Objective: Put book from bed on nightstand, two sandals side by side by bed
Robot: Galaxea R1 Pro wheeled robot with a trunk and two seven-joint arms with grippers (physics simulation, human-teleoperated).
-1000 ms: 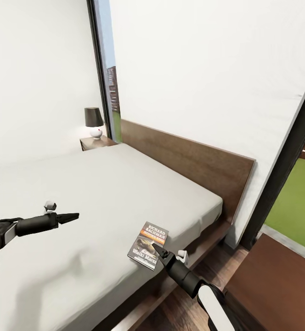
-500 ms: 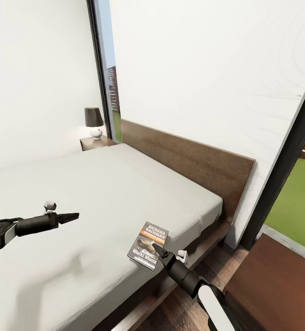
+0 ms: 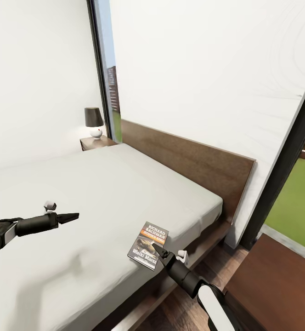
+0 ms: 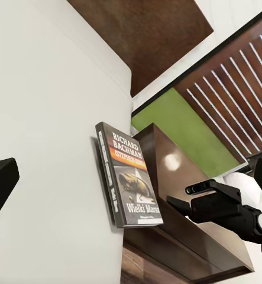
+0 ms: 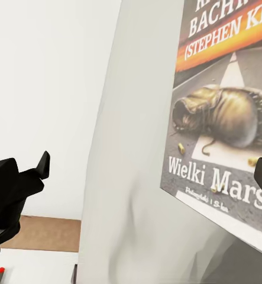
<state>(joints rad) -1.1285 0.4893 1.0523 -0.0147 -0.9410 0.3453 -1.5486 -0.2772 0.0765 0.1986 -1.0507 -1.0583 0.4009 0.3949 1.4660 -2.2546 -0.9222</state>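
Book (image 3: 148, 246) flat on the bed (image 3: 102, 202), face up near the mattress's near right edge, orange band and white lettering readable. Right end effector (image 3: 156, 249) tips over the book's near right corner, fingers spread apart on either side of the cover in the right wrist view, gripping nothing. Left end effector (image 3: 69, 216) hovering over the left of the mattress, well apart from the book, tapering to one dark point with nothing held; cannot tell whether released or clenched.
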